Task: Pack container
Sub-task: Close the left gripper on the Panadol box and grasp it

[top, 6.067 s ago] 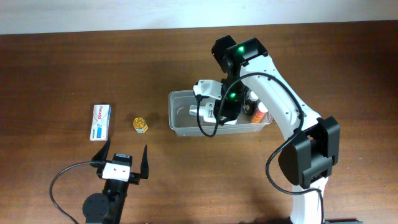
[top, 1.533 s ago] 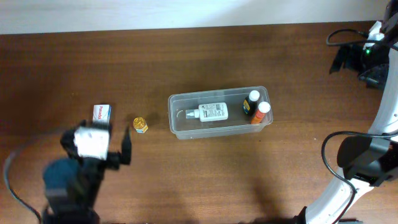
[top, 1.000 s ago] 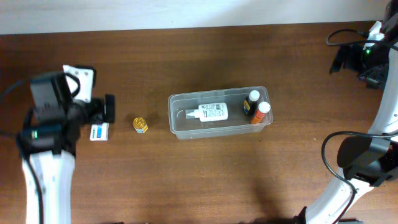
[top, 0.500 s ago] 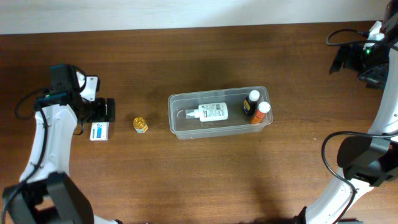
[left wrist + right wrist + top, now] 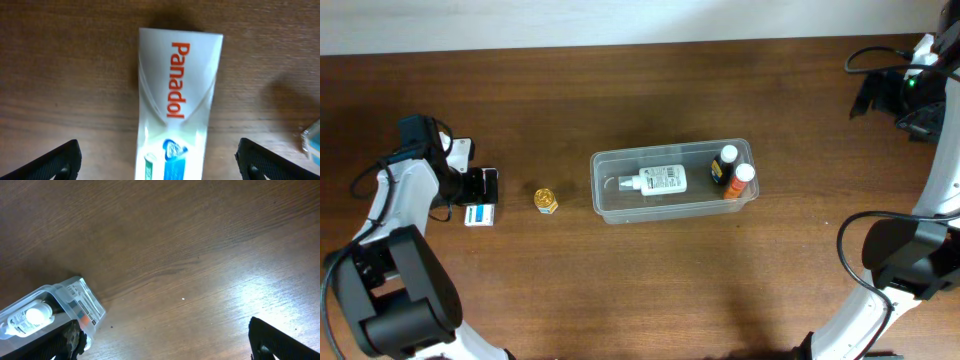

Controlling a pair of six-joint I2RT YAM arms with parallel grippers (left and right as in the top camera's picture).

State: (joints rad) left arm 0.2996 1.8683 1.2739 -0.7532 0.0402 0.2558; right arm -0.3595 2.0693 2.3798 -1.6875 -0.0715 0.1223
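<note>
The container [image 5: 603, 190], a clear tub, stands mid-table and holds a white bottle [image 5: 655, 181] lying flat and one dark and one orange bottle with white caps [image 5: 735, 170] upright at its right end. A white Panadol box [image 5: 480, 213] lies far left, and a small gold object [image 5: 546, 200] sits between it and the tub. My left gripper [image 5: 480, 186] hovers open over the box's far end. In the left wrist view the box [image 5: 177, 100] lies between the open fingers [image 5: 60, 160]. My right gripper [image 5: 865, 97] is open at the far right, away from everything. The right wrist view shows a tub corner [image 5: 75, 300].
The brown wooden table [image 5: 640, 290] ends at a pale wall along the far edge. A black cable [image 5: 865, 55] loops near the right arm. The right arm's base [image 5: 905, 260] stands at the front right.
The left arm has swung up from the front edge to the Panadol box and settled over it with its gripper open. The right arm has moved away from the tub to the far right and opened its gripper.
</note>
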